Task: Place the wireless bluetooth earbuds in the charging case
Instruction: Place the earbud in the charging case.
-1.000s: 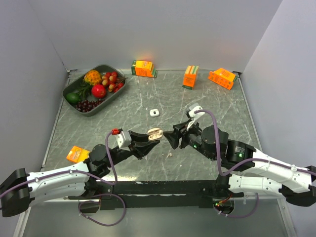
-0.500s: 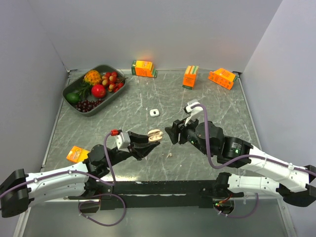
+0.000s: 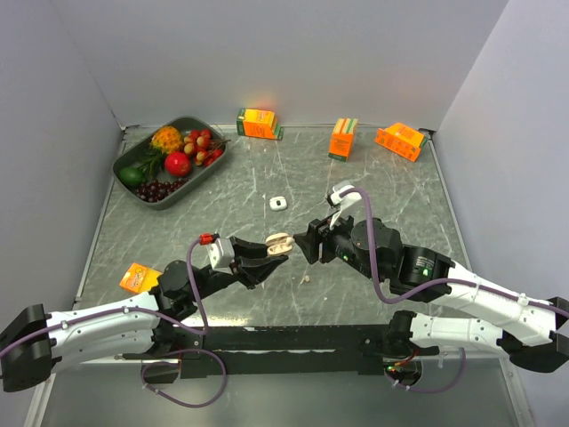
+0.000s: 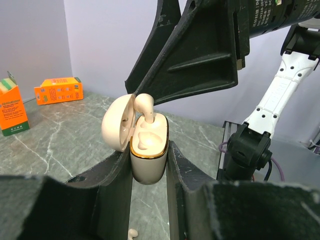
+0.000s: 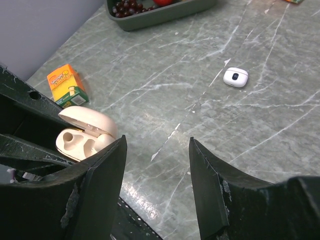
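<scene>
Seemingly half done: one earbud [image 4: 144, 106] stands in the open charging case [image 4: 148, 161] clamped by the left fingers [image 4: 113, 190], a second earbud [image 3: 305, 278] lies on the counter [image 3: 400, 182] (right fingers [image 5: 100, 185] spread, empty).

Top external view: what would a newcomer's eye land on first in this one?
The open beige charging case stands out, clamped in the left gripper at mid-table, with the open, empty right gripper facing it closely. The left wrist view shows one earbud sticking up out of a slot in the case. After that, the colourful fruit tray in the far left corner draws the eye.
</scene>
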Controlling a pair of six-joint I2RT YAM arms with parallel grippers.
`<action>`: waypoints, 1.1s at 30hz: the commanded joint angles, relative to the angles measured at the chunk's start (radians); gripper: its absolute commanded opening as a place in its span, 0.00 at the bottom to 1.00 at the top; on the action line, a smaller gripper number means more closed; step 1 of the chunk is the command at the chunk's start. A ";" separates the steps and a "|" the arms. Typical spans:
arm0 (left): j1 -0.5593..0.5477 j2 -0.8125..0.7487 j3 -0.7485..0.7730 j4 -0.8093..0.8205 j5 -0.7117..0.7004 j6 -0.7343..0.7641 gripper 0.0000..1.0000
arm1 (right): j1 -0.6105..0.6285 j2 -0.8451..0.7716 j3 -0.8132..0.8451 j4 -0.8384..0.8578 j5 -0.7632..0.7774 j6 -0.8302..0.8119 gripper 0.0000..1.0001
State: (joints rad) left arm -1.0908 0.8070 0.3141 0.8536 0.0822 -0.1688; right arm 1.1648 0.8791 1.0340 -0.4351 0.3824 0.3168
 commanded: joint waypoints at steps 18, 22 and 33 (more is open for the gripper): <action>-0.003 0.024 0.031 0.042 -0.044 0.018 0.01 | 0.056 -0.011 0.051 0.026 -0.016 0.010 0.60; -0.003 0.027 0.033 0.045 -0.047 0.020 0.01 | 0.068 -0.011 0.049 0.027 -0.007 0.013 0.61; -0.003 0.034 0.036 0.050 -0.042 0.017 0.01 | 0.101 0.000 0.063 0.027 0.015 0.007 0.61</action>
State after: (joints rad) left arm -1.0908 0.8288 0.3145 0.8791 0.0471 -0.1585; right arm 1.2293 0.8768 1.0351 -0.4580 0.4442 0.3168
